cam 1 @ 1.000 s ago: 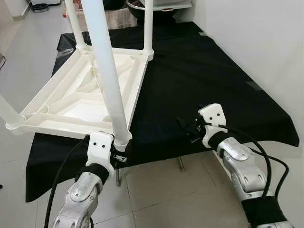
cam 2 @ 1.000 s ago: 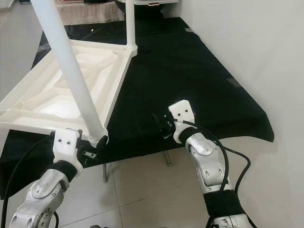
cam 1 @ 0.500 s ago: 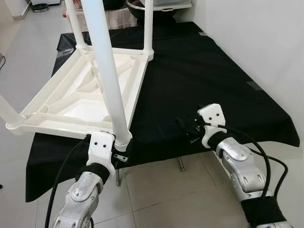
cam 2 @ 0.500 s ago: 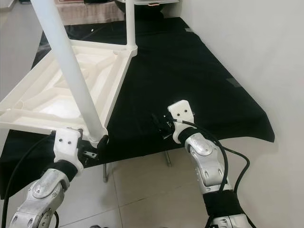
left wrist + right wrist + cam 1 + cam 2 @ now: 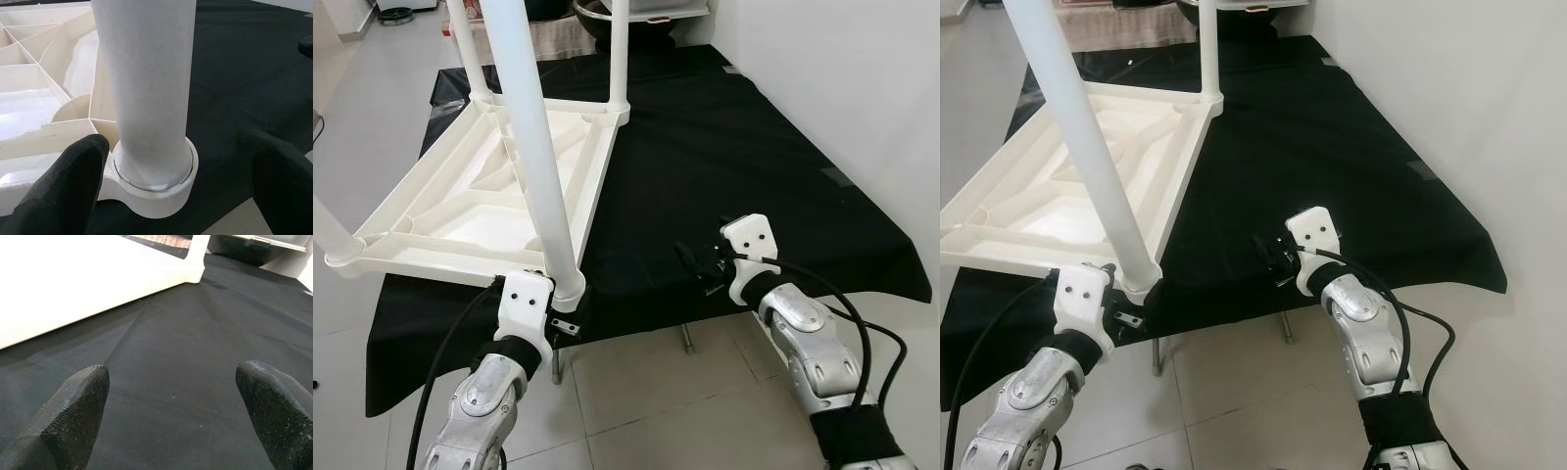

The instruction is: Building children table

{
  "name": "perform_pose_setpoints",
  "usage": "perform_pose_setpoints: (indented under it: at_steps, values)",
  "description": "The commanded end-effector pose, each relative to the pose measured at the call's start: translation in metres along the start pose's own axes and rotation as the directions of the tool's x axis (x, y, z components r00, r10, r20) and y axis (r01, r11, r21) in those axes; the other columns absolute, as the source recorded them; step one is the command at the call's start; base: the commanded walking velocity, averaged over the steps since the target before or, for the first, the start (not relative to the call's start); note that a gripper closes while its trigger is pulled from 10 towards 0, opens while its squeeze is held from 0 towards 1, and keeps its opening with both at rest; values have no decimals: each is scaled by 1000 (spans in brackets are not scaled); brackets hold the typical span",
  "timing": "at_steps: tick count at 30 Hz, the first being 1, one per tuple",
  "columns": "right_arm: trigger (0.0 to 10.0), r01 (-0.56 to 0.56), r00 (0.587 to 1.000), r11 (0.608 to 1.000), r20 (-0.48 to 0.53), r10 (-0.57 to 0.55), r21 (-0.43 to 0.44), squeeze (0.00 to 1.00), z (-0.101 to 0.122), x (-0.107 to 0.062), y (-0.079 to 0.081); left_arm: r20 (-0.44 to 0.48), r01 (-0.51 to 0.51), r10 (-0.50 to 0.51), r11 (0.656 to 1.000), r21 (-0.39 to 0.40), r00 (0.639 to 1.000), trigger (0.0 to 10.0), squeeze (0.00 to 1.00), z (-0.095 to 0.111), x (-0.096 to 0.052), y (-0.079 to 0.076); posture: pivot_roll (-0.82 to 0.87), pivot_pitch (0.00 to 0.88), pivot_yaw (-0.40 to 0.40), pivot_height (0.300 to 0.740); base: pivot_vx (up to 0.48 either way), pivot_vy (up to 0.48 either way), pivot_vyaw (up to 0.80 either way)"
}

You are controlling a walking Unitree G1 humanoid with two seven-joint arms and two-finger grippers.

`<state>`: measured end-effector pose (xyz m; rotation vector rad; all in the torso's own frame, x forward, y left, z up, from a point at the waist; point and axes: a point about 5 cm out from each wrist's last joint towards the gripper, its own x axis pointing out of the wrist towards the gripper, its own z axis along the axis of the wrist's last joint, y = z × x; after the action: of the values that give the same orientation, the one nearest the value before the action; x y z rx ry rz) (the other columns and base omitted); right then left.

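Observation:
A white plastic children's table [image 5: 480, 211] lies upside down on a black-clothed table [image 5: 724, 147], its legs pointing up. The nearest leg [image 5: 533, 127] stands in its round corner socket [image 5: 156, 191] at the front edge. My left gripper [image 5: 173, 169] is open, one black finger [image 5: 73, 188] on each side of that socket, not pressing the leg. Further right, my right gripper [image 5: 700, 264] hovers open over bare black cloth [image 5: 171, 357] near the front edge, holding nothing.
Two more white legs [image 5: 619, 59] rise at the far corners, and a fourth [image 5: 328, 230] pokes out on the left. A white wall [image 5: 862, 78] borders the right side. Tiled floor [image 5: 646, 392] lies below. Dark items [image 5: 597, 15] sit at the far end.
My left gripper has edged slightly forward and to the right around the base of the near leg. The right arm has stayed put.

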<state>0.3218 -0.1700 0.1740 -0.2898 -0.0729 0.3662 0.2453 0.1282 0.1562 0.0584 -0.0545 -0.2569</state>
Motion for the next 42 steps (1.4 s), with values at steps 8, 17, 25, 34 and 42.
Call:
perform_pose_setpoints:
  at_steps: [8,17,25,34,42]
  values:
    - [10000,-16,1000,1000,9,16,-2,0,1,2,5,-24,-8,8,1000,20,1000,10000,0,-6,1,3,64,145,-44,740,0,0,0]
    - [10000,-21,1000,1000,12,21,1,0,1,2,6,-15,-14,15,999,32,1000,10000,0,-5,1,4,64,148,-45,740,0,0,0]
    - [10000,-19,1000,1000,10,19,3,0,1,1,6,7,-50,49,998,42,999,10000,0,1,3,8,63,150,-40,740,0,0,0]
    - [10000,-15,1000,1000,11,15,5,0,1,1,6,45,-17,13,996,84,999,10000,0,10,10,0,62,152,-40,740,0,0,0]
    - [10000,-11,1000,1000,12,11,5,0,2,1,5,62,-14,8,995,95,998,10000,0,13,18,-1,57,153,-37,740,0,0,0]
